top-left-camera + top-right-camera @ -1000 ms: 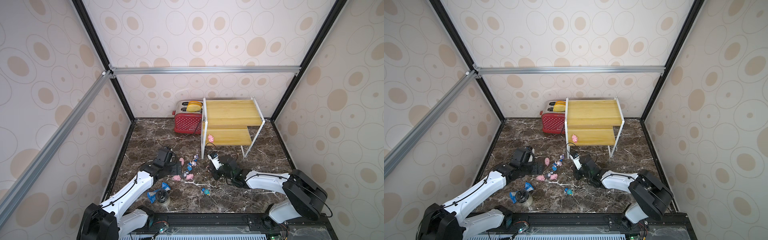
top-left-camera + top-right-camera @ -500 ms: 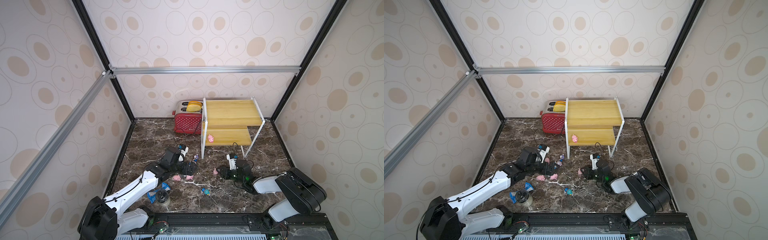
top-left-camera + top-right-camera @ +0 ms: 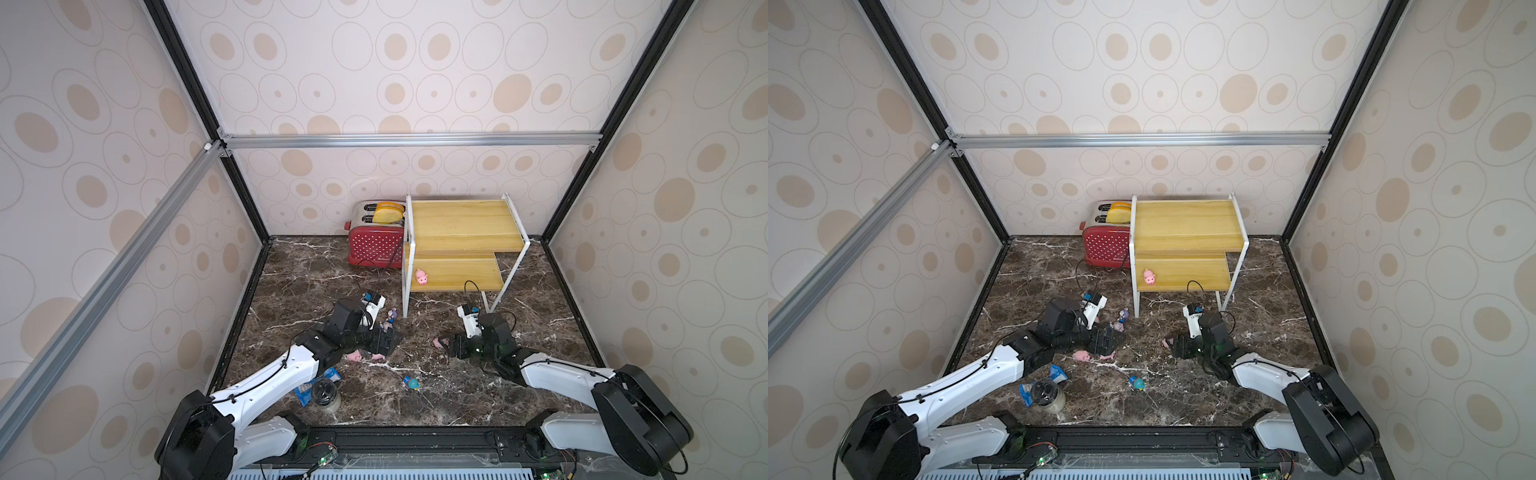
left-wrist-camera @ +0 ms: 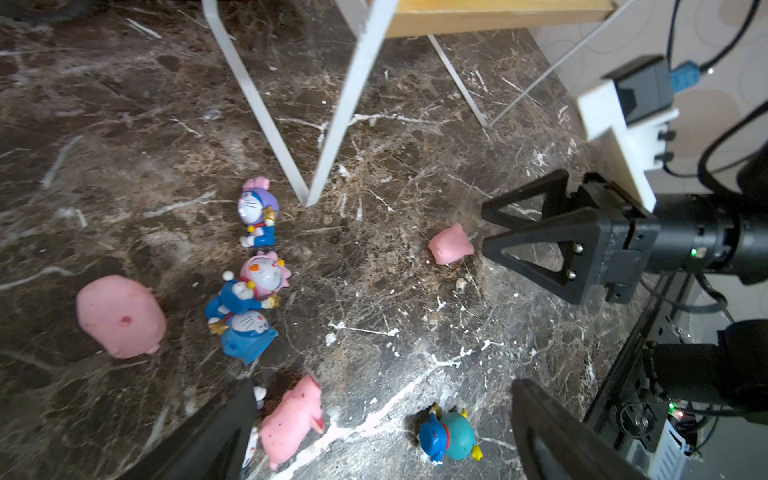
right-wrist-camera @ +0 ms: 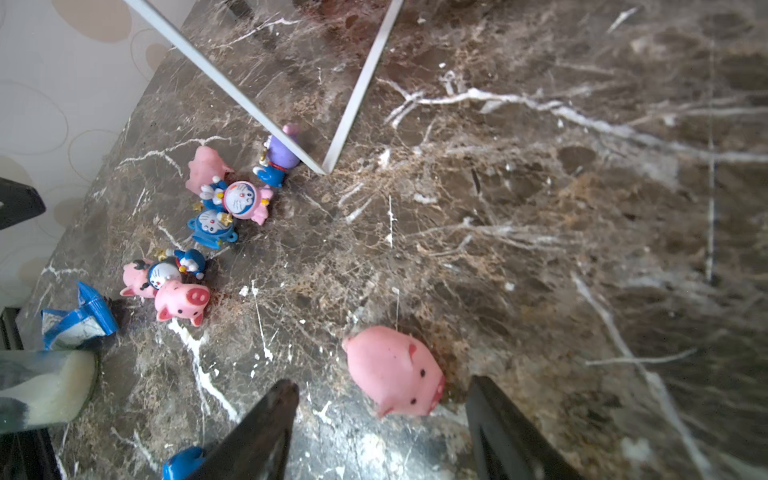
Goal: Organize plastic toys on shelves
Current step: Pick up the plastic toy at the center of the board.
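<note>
The shelves (image 3: pixel 457 232) stand at the back with one pink pig (image 3: pixel 422 276) on the lower board. My right gripper (image 5: pixel 382 399) is open low over the marble floor, and a pink pig (image 5: pixel 395 370) lies loose on its side just ahead of the fingertips, touching neither. My left gripper (image 4: pixel 384 388) is open wide above the main cluster of toys. A pig (image 4: pixel 293 419) and a blue-teal figurine (image 4: pixel 446 434) lie on the floor between its fingers. Several cartoon figurines (image 4: pixel 253 291) and another pig (image 4: pixel 120 316) lie beyond them.
A red polka-dot toaster (image 3: pixel 376 245) stands left of the shelves. A dark-lidded jar (image 3: pixel 326 395) and a crumpled blue wrapper (image 3: pixel 305 388) sit under my left forearm. The rack's white front leg (image 4: pixel 332 124) comes down beside the figurines.
My right gripper went from shut to open and drew back to the right; a pig now lies loose before it. My left arm swung right over the toy cluster.
</note>
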Tool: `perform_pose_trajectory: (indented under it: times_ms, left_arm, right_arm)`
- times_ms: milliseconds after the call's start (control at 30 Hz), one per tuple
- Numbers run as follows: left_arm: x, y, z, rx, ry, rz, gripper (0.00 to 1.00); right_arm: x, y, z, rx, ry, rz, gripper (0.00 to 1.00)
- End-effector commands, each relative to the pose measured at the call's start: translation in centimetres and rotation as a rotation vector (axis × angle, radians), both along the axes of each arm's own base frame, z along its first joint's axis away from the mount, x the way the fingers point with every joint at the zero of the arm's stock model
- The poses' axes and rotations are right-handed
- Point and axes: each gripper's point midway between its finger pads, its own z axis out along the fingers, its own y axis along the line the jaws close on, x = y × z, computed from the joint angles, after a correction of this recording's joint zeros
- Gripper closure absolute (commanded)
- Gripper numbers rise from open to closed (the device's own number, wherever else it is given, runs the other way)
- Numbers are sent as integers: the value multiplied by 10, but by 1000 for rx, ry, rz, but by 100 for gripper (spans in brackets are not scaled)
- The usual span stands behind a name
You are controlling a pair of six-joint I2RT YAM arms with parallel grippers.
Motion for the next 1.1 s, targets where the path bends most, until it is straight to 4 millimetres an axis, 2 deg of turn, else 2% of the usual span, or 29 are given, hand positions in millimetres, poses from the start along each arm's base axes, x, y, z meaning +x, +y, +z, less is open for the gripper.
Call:
perform_pose_trajectory:
  times_ms: [0, 133, 300, 367, 633, 700, 933, 1067]
  left_arm:
    - [1, -12, 9, -21, -70, -58, 1]
    - [-1, -18, 13, -48, -84, -82, 1]
    - [-7, -26, 15, -63, -121, -137, 1]
    - [-9, -25, 16, -62, -139, -149, 1]
    - [-9, -22, 15, -47, -155, -145, 1]
    - [-8, -22, 14, -46, -149, -141, 1]
    - [-5, -18, 12, -33, -160, -111, 1]
    - [-4, -18, 10, -29, -144, -104, 1]
  right_arm:
    - [-5, 0, -9, -87, -15, 105, 30]
    - [2, 7, -18, -86, -26, 180, 30]
    - [-6, 22, -32, -43, -6, 300, 30]
    - [-12, 20, -41, -44, 14, 306, 30]
    - [-45, 8, -46, -27, 16, 293, 29]
    - [-47, 7, -47, -58, -13, 304, 30]
    - [-10, -7, -47, -235, -243, 170, 31]
    - [3, -2, -44, -283, -324, 137, 35]
